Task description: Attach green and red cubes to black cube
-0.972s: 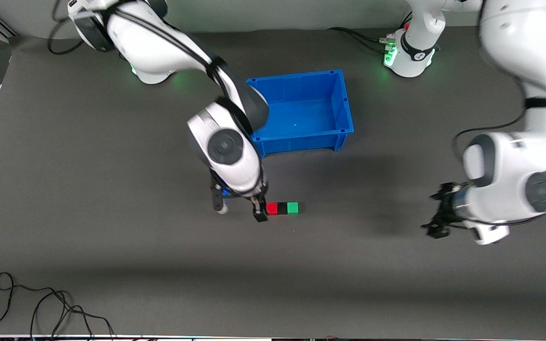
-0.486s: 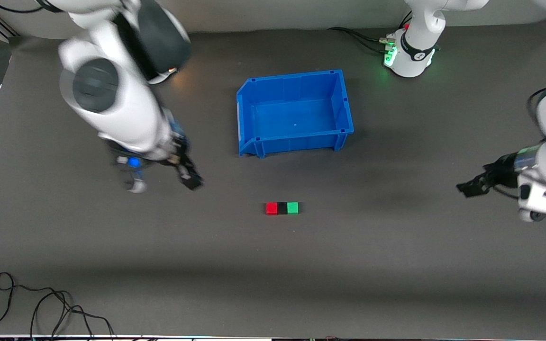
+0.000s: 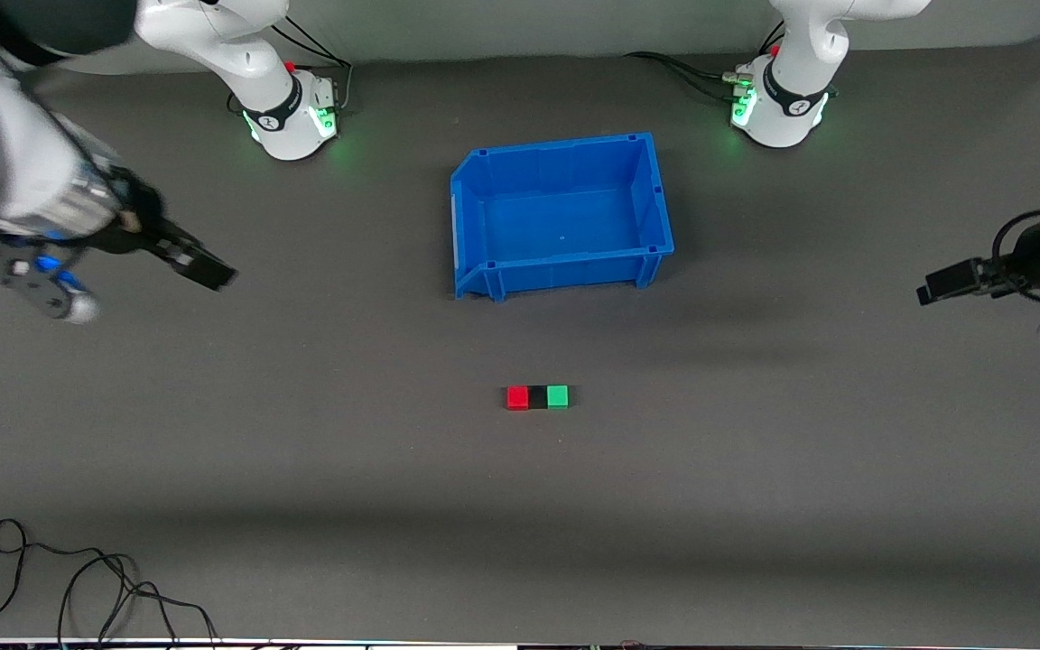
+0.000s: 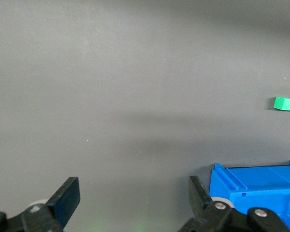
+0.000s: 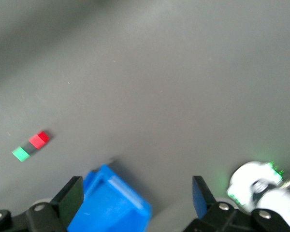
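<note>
The blue bin [image 3: 561, 215] is serving as the landmark, sitting on the dark table [image 3: 520, 506] between the two arm bases. The red cube [image 3: 517, 397], the black cube [image 3: 537, 396] and the green cube [image 3: 557, 395] are lying in one straight row on the table, nearer to the front camera than the bin and well apart from it. The black cube is sitting in the middle, touching the red cube on the side toward the right arm's end and the green cube on the side toward the left arm's end.

The right gripper [image 3: 136, 271] is hanging in the air over the table toward the right arm's end, well apart from the bin; in the right wrist view its fingers [image 5: 72, 195] are standing spread with nothing between them. The left gripper [image 3: 940, 284] is hanging over the table toward the left arm's end, also well apart from the bin; in the left wrist view its fingers [image 4: 67, 200] are likewise standing wide apart and holding nothing.

A black cable [image 3: 78, 578] is lying coiled on the table, much nearer to the front camera than the bin, toward the right arm's end.
</note>
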Robot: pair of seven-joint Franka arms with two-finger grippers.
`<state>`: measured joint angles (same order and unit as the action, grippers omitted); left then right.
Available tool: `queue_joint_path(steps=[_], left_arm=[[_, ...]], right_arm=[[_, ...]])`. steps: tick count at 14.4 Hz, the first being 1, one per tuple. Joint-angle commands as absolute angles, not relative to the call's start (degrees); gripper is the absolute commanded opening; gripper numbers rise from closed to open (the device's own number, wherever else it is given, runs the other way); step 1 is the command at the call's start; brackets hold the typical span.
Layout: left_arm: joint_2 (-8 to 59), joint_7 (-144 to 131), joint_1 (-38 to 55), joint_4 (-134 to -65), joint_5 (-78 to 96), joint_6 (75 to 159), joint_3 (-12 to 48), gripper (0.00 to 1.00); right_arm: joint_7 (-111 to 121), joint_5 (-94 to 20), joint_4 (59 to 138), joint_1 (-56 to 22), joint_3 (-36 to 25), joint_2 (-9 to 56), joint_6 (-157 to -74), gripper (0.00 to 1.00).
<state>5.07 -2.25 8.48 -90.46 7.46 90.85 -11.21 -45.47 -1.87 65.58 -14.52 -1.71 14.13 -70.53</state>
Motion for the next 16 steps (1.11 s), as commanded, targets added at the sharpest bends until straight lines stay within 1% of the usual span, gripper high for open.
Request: queue_joint_path(steps=[1,2,4,6,8,9,10,11,16], left_arm=[[1.59,1.22,8.96,-91.23,6.06,90.70,-11.16,1.00],[0.89,1.32,9.05,-91.23,5.19,90.79,-11.08,1.00],[0.44,1.23,9.05,-91.14,1.86,91.14,-8.45,1.00],[0.35,1.14,9.05,-91.14,0.70,91.49,-7.73,1.00],[0.53,1.23,8.09,-91.23,0.70,92.37,-6.86,1.00],[0.53,1.23,5.21,-91.23,0.70,92.63,-4.33,1.00],[0.61,1.23,0.84,-91.23,0.70,92.72,0.57,1.00],[0.70,1.23,-1.99,-91.23,0.70,92.81,3.40,1.00],[1.14,1.32,-2.46,-91.49,0.70,92.72,3.69,1.00]], right_arm=[[-29.67,-2.64,70.57,-14.15,-6.31,9.94,-71.36,0.99],[-25.53,-2.64,71.19,-14.15,-7.46,9.67,-72.06,0.99],[-19.98,-2.55,73.63,-14.15,-8.70,8.80,-75.22,0.99],[-14.18,-2.11,80.64,-14.24,-9.23,5.55,-81.70,0.99],[-13.36,-2.02,87.68,-14.24,-9.32,2.48,-87.43,0.99],[-13.27,-1.93,90.24,-14.33,-9.32,1.50,-89.37,0.99],[-12.92,-1.85,91.57,-14.41,-9.32,1.06,-90.69,0.99],[-12.75,-1.93,91.93,-14.41,-9.32,1.05,-91.23,0.99],[-10.21,-1.84,91.85,-13.89,-9.32,2.28,-92.11,0.99]])
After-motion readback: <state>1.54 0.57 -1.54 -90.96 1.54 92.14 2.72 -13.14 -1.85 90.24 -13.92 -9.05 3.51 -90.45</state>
